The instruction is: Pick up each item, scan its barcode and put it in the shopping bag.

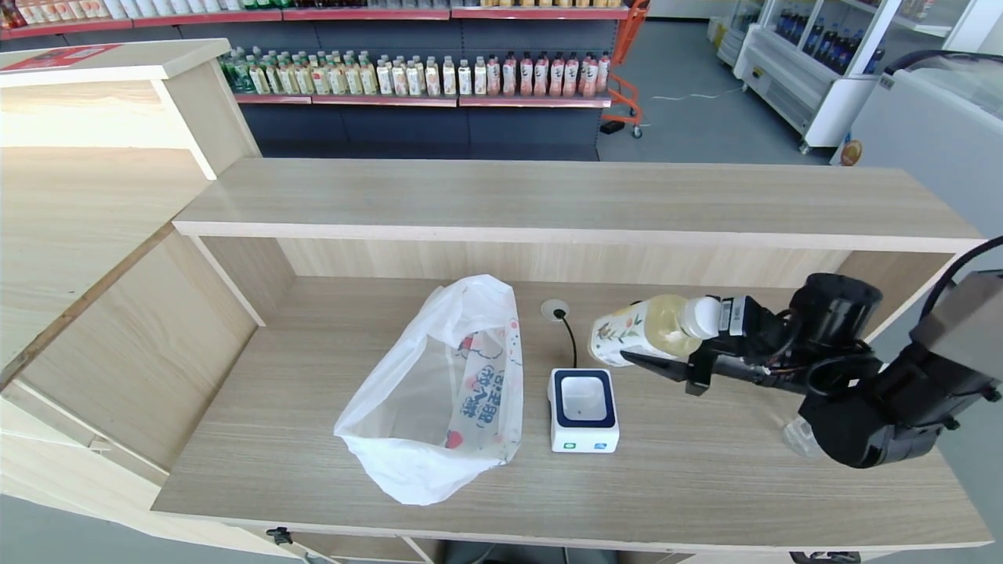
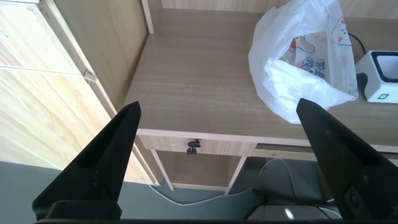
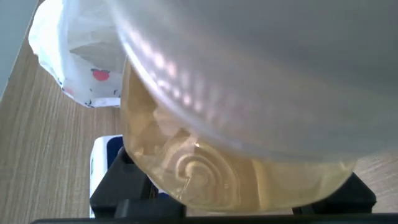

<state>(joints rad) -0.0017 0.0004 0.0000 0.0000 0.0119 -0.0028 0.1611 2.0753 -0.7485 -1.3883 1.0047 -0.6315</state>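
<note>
Pressed close to the right wrist camera, the bottle (image 3: 236, 155) of pale yellow drink lies on its side in the right end effector (image 3: 239, 186), whose dark fingers (image 3: 127, 180) pinch it from both flanks. From the head view, the bottle (image 1: 646, 329) hangs above the tabletop (image 1: 705, 486) with its white cap toward the wrist and its base pointing away from the right end effector (image 1: 642, 345). Its flowered label faces up. Just past the fingertips and lower down, the scanner (image 1: 584, 409) sits flat on the tabletop, a white block with a dark-framed window on top. Its black cable (image 1: 568, 337) runs back to a round grommet (image 1: 555, 309) to the left of the bottle's base. Beyond the scanner, farther still from that end effector, the white shopping bag (image 1: 439, 392) lies slumped with its mouth open, just beside the scanner. Behind the wrist, a clear object (image 1: 799, 435) rests on the tabletop, largely hidden by the arm. The left end effector (image 2: 219, 107) hangs out past the tabletop's front edge with its fingers (image 2: 99, 168) spread wide, the bag (image 2: 305, 56) and scanner (image 2: 382, 74) well ahead of it. A raised ledge (image 1: 548, 196) backs the tabletop, with shelves of drinks (image 1: 415, 74) beyond.
</note>
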